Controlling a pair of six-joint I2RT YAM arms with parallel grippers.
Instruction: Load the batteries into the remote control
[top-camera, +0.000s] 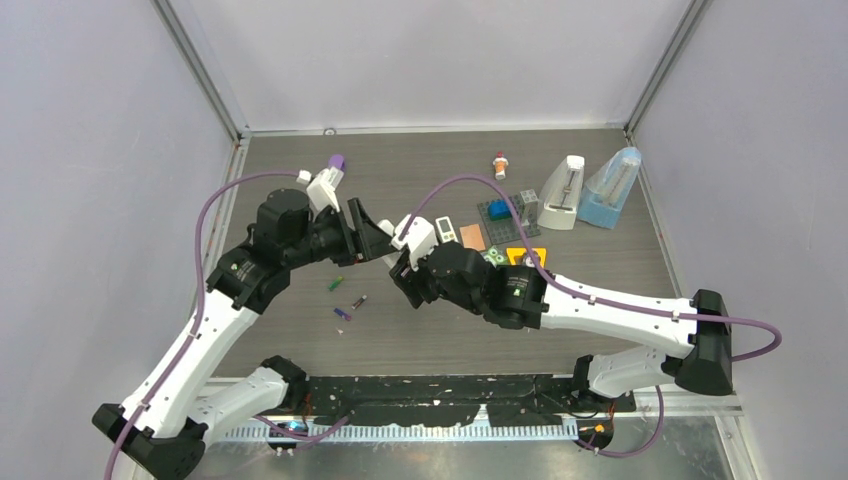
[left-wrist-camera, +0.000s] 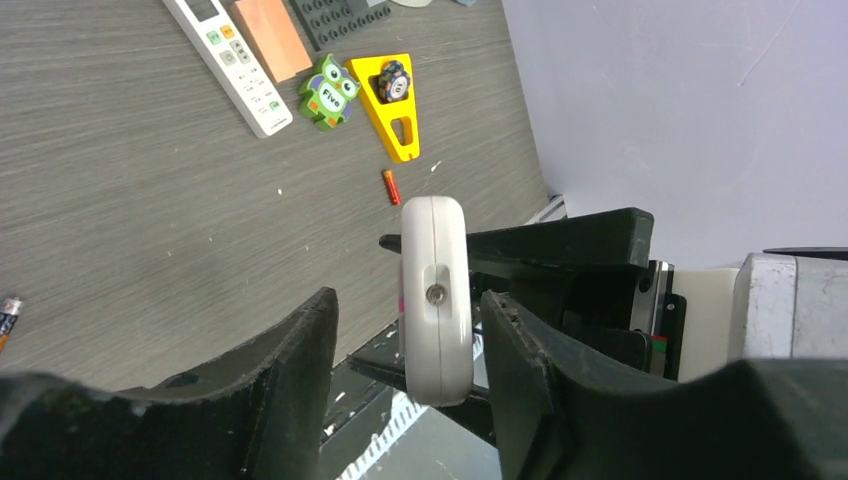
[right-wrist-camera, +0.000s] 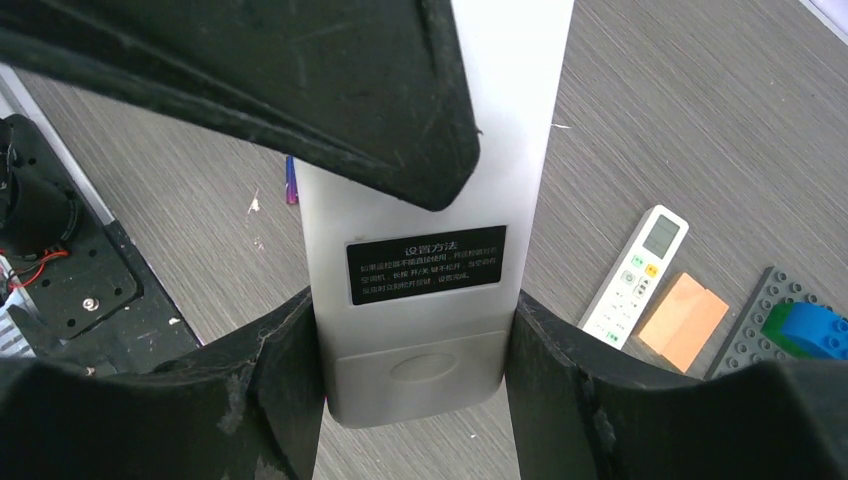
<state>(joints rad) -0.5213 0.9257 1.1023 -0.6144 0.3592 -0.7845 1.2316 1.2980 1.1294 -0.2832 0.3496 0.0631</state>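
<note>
My right gripper (top-camera: 405, 255) (right-wrist-camera: 412, 310) is shut on a white remote (top-camera: 415, 235) (right-wrist-camera: 420, 330) and holds it above the table, back side with a black label facing the wrist camera. My left gripper (top-camera: 375, 240) (left-wrist-camera: 408, 300) is open, one finger (left-wrist-camera: 300, 350) on each side of the remote's end (left-wrist-camera: 435, 300), with a gap on both sides. A green battery (top-camera: 335, 285), a dark-and-silver battery (top-camera: 358, 300) and a purple battery (top-camera: 342, 314) lie on the table below the grippers. A red-orange battery (left-wrist-camera: 390, 187) lies near a yellow wedge (left-wrist-camera: 395, 110).
A second white remote (top-camera: 445, 230) (left-wrist-camera: 230, 60) (right-wrist-camera: 635, 275) lies on the table beside an orange block (top-camera: 472, 237). An owl figure (left-wrist-camera: 330, 92), a grey brick plate (top-camera: 497, 210), two metronomes (top-camera: 562, 193) (top-camera: 612, 188) and a small bottle (top-camera: 500, 165) stand at the back right.
</note>
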